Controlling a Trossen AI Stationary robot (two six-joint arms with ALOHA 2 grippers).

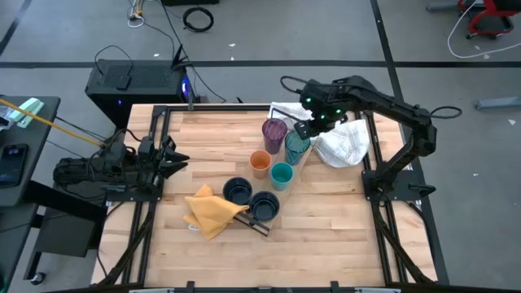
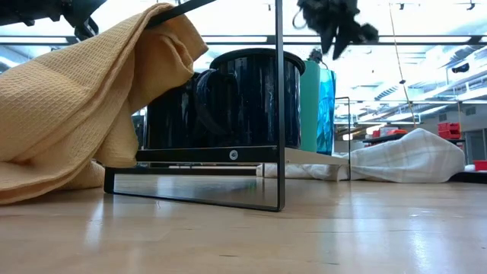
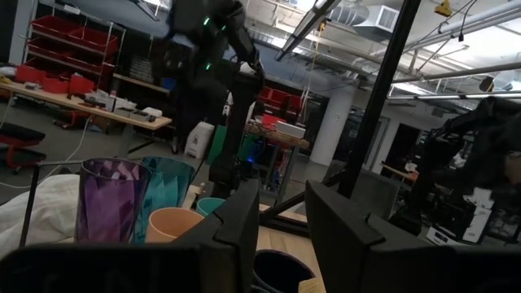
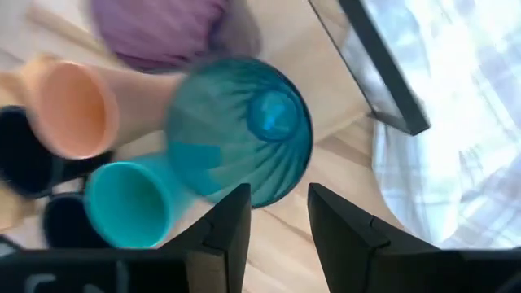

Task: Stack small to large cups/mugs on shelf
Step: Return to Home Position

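Note:
The purple tumbler, teal-blue tumbler, orange cup, small teal cup and two navy mugs stand upright in a cluster at mid-table. In the low view the mugs rest on the shelf's light plank in a thin black frame. My right gripper is open and empty, hovering just above the teal-blue tumbler's mouth, clear of it in the low view. My left gripper is open and empty at the table's left edge.
A yellow cloth lies against the navy mugs on their near left and drapes over the frame. A white checked towel is bunched on the table right of the tumblers. The frame's black uprights stand around the cups.

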